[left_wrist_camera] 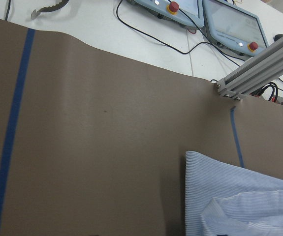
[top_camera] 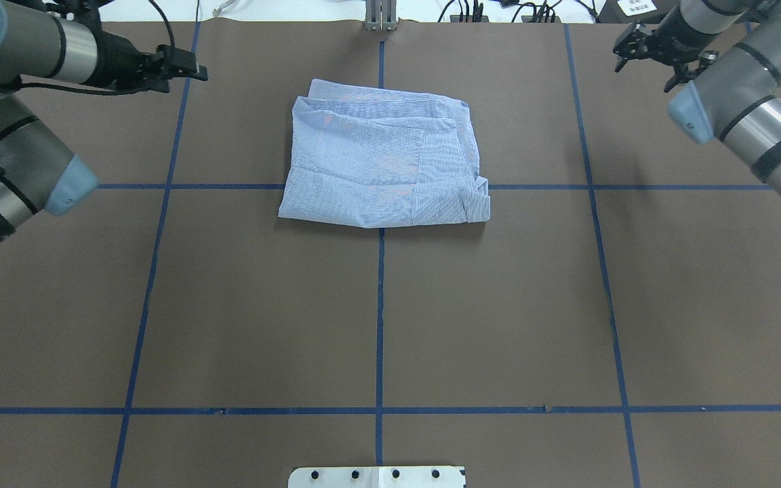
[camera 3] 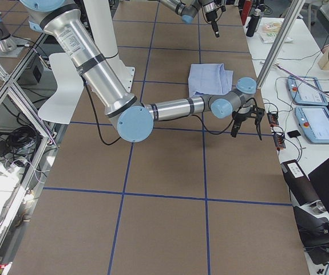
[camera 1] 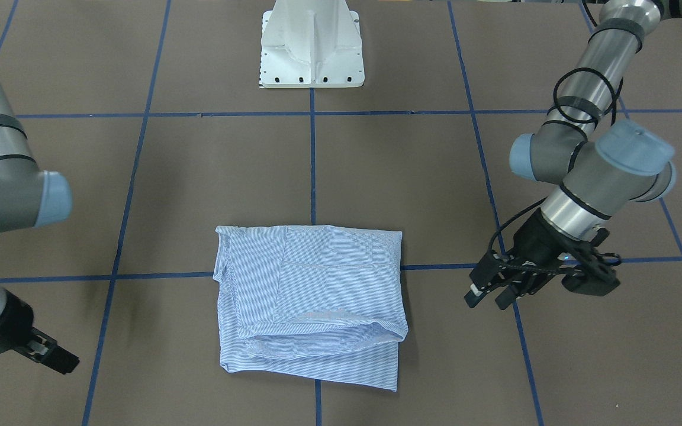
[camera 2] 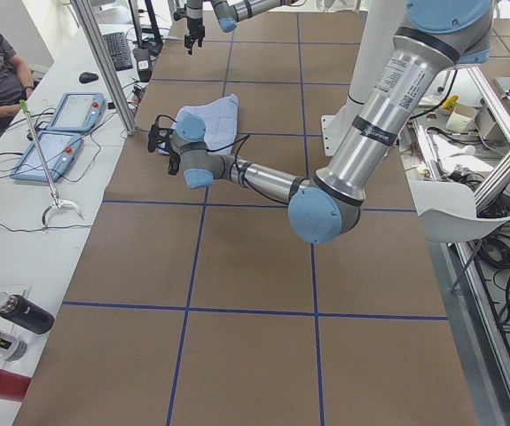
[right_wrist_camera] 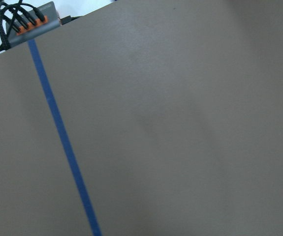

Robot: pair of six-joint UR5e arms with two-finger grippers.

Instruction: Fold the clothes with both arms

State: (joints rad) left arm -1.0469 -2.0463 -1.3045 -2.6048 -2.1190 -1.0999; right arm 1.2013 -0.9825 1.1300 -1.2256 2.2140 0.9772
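Shirt lies at 12 o'clock from the table centre, across the middle tape line: a pale blue, fine-striped rough rectangle, layers stepped, bunched at its 4 o'clock corner. Left gripper at its 10 o'clock, right gripper at 2 o'clock; both well apart, jaws parted, empty. Fold looks near done; any last tidy should pinch both loose corners together, without dragging the stack.

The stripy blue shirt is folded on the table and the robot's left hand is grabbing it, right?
Not quite. The shirt is folded on the table, but the left hand is off to its side, holding nothing. The front-facing view shows it.
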